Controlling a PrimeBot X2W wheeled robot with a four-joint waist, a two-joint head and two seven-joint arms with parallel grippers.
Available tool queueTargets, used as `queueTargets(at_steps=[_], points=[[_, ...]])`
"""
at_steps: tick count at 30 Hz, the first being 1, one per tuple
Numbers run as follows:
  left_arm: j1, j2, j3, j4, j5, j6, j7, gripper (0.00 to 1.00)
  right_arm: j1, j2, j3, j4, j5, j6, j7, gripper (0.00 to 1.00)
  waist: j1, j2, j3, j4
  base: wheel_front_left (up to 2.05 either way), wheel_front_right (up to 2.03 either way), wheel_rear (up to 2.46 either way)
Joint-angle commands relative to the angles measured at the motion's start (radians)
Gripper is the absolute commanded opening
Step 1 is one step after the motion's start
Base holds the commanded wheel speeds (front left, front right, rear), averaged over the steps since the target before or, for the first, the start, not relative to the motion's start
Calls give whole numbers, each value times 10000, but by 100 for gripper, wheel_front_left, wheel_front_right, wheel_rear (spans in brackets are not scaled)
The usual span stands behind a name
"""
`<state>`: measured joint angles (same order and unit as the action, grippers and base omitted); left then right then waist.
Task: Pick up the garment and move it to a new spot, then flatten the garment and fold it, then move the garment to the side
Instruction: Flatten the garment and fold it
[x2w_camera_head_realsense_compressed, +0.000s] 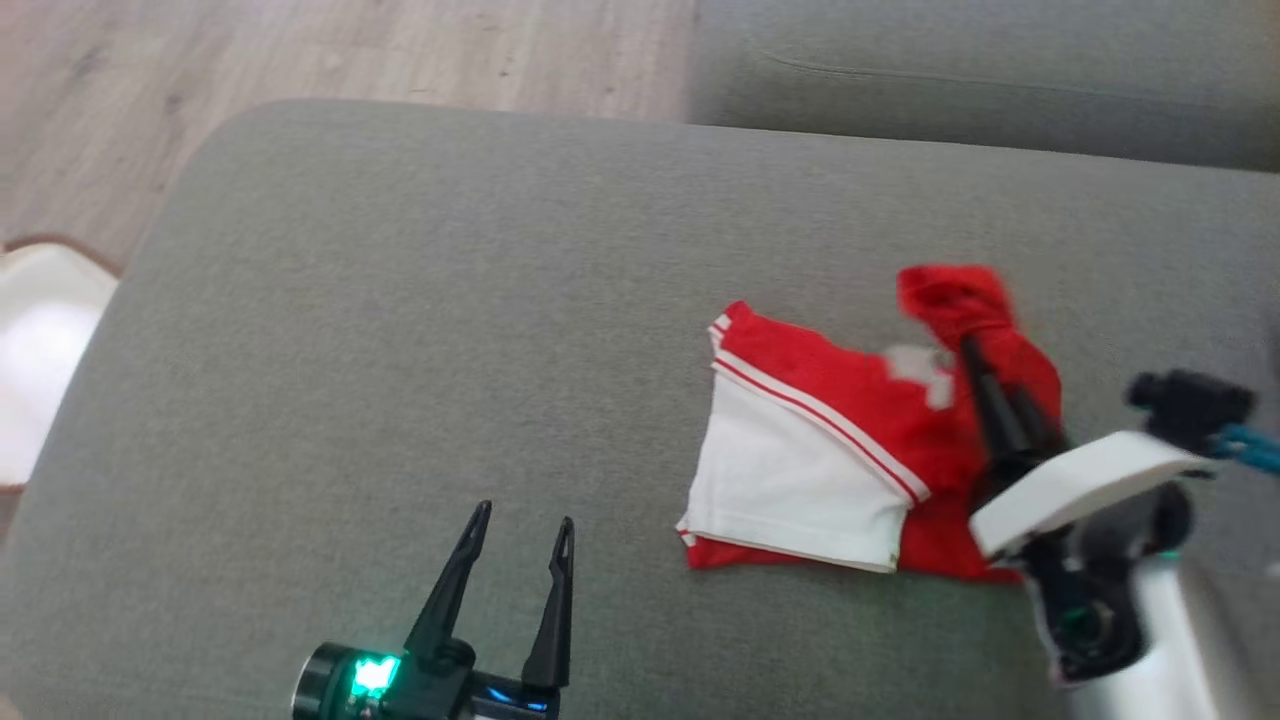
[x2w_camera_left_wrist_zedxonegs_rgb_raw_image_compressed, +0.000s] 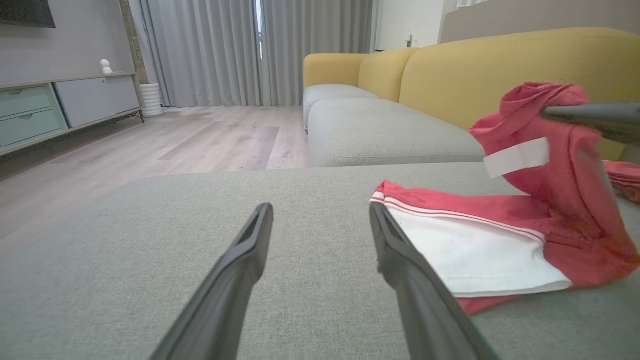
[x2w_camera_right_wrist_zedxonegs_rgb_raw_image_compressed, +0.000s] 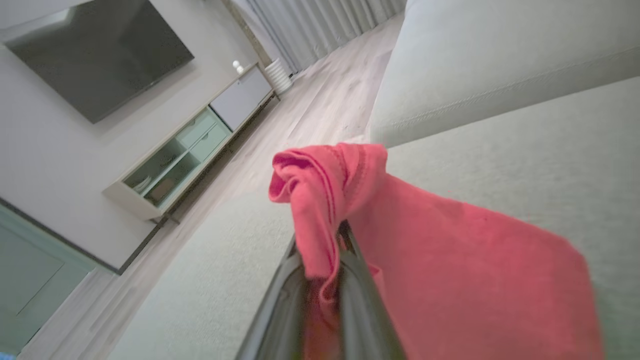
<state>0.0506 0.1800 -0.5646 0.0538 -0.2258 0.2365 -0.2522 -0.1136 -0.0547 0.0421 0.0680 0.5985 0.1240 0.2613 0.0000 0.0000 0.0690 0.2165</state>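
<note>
We see the red-and-white fabric garment (x2w_camera_head_realsense_compressed: 800, 450) on the right part of the broad grey upholstered sofa cushion (x2w_camera_head_realsense_compressed: 450, 300). Its white panel lies flat toward the front, and its far red end is lifted off the cushion. In the head view the right jaws are clamped on that raised red fold, their dark fingers (x2w_camera_head_realsense_compressed: 992, 400) reaching in from the lower right, with a bunch of cloth standing above the tips. The right wrist view shows what the head view blurs: the garment (x2w_camera_right_wrist_zedxonegs_rgb_raw_image_compressed: 450, 260) is pinched between the fingers (x2w_camera_right_wrist_zedxonegs_rgb_raw_image_compressed: 362, 305) and drapes down both sides. It also takes in a dark wall-mounted television (x2w_camera_right_wrist_zedxonegs_rgb_raw_image_compressed: 100, 55) and a pale low cabinet (x2w_camera_right_wrist_zedxonegs_rgb_raw_image_compressed: 190, 155) beyond the wooden floor (x2w_camera_right_wrist_zedxonegs_rgb_raw_image_compressed: 330, 105). The left jaws stand wide apart over bare cushion, left of the garment and clear of it, fingers (x2w_camera_head_realsense_compressed: 455, 580) pointing away from us. The left wrist view looks low along the cushion. There the garment (x2w_camera_left_wrist_zedxonegs_rgb_raw_image_compressed: 475, 250) rises at its far end to a dark finger (x2w_camera_left_wrist_zedxonegs_rgb_raw_image_compressed: 590, 117) coming in from the right, and a white strip (x2w_camera_left_wrist_zedxonegs_rgb_raw_image_compressed: 517, 157) shows on the lifted red. Behind stand a yellow sofa backrest (x2w_camera_left_wrist_zedxonegs_rgb_raw_image_compressed: 475, 70) and grey curtains (x2w_camera_left_wrist_zedxonegs_rgb_raw_image_compressed: 210, 50).
</note>
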Motion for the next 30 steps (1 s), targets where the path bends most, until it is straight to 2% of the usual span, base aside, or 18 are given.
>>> queueTargets(at_steps=[1,10,11,12,17,20,25,30], points=[[-240,-102,320,-228,149,-38,-95,100,-510,23,431,-142,39,67,-196,0,0,0,-15,225,0,0,0],[-220,-280,461,-136,255,-201,-95,100,-1265,42,2508,2054,1009,67,-1976,0,0,0,-57,680,0,0,0],[-212,-299,469,-122,268,-221,-95,100,-1379,43,2759,2317,1148,67,-2119,29,0,0,-66,691,0,0,0],[-203,-315,476,-108,282,-242,-95,100,-1494,43,3003,2537,1270,67,-2271,100,0,0,-79,695,0,0,0],[-106,-356,618,-52,309,-269,-95,100,-1792,44,4181,2816,1883,67,-2895,100,0,0,-273,522,0,0,0],[-35,-354,699,-39,305,-265,-95,100,-1758,44,4249,2735,1716,67,-3188,100,0,0,-413,363,0,0,0],[260,-411,994,-80,157,-195,-95,100,-1210,29,3506,2319,-33,67,-3930,100,0,0,-915,-214,0,0,0],[523,-486,1333,-92,-61,-126,-95,100,-196,-547,2182,1622,-2022,67,-4751,100,0,0,-1257,-815,0,0,0]])
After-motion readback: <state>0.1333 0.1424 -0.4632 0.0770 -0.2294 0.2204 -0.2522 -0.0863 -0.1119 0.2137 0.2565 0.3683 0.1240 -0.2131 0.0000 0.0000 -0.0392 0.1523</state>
